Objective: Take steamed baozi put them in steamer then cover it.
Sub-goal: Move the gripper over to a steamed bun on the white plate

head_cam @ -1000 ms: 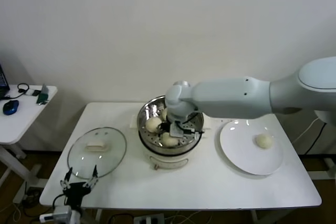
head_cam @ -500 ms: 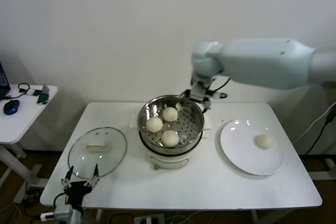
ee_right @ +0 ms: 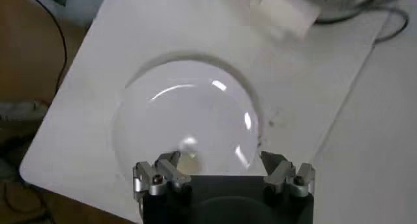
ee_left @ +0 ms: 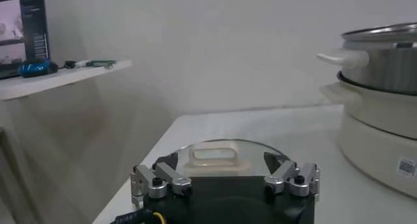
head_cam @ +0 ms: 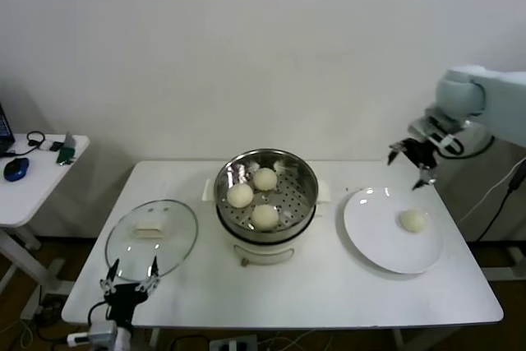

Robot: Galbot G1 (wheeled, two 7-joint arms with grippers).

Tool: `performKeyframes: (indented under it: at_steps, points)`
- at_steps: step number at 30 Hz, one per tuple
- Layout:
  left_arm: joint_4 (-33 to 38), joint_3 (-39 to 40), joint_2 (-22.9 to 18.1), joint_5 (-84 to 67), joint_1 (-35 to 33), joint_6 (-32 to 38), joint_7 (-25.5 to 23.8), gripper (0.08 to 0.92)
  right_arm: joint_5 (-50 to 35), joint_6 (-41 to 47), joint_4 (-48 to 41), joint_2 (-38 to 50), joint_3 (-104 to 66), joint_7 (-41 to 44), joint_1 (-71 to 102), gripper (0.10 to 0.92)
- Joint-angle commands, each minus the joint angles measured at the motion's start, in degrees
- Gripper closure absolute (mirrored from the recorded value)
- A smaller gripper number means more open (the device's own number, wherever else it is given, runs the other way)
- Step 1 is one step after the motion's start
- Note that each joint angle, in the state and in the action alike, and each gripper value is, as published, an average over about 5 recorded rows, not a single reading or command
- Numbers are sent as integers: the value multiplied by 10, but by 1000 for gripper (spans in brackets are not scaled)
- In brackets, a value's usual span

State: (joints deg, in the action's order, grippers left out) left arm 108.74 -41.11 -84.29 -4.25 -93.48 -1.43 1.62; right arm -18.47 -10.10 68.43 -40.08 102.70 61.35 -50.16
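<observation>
The steamer [head_cam: 306, 180] stands mid-table with three baozi [head_cam: 265, 178] on its perforated tray. A fourth baozi [head_cam: 412, 220] lies on the white plate [head_cam: 374, 228] to the right. My right gripper [head_cam: 415, 162] is open and empty, in the air above the plate's far edge; its wrist view looks down on the plate [ee_right: 189, 108], with the baozi [ee_right: 187, 159] just ahead of its open gripper [ee_right: 225, 176]. The glass cover [head_cam: 152, 240] lies flat on the table to the left. My left gripper [head_cam: 129, 279] is open at the front table edge, just before the cover [ee_left: 221, 155].
A small side table [head_cam: 37, 182] with a blue mouse [head_cam: 16, 168] stands off to the left. The steamer's white base and handle show in the left wrist view [ee_left: 374, 124]. The table's front edge is close to the left gripper.
My right arm has lifted out of the steamer and swung right, from the steamer's back rim to above the plate. A third baozi stays in the steamer. The left arm has not moved.
</observation>
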Motion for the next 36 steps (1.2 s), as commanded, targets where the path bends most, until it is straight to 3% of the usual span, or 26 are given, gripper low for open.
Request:
performKeyframes:
  at_steps: [1, 18, 32, 36]
  points:
    - [-4, -3, -6, 0, -4, 4, 1, 177, 101, 10, -139, 73, -189, -8, 238, 203]
    - [-19, -12, -10, 4, -8, 10, 4, 177, 158, 0, -313, -51, -373, -43, 425, 203]
    - [-22, -10, -12, 6, -6, 9, 5, 177, 183, 0, -350, -88, -402, -72, 441, 206]
    - [-19, -10, -12, 6, -7, 8, 5, 177, 183, 4, -340, -84, -396, -62, 432, 249]
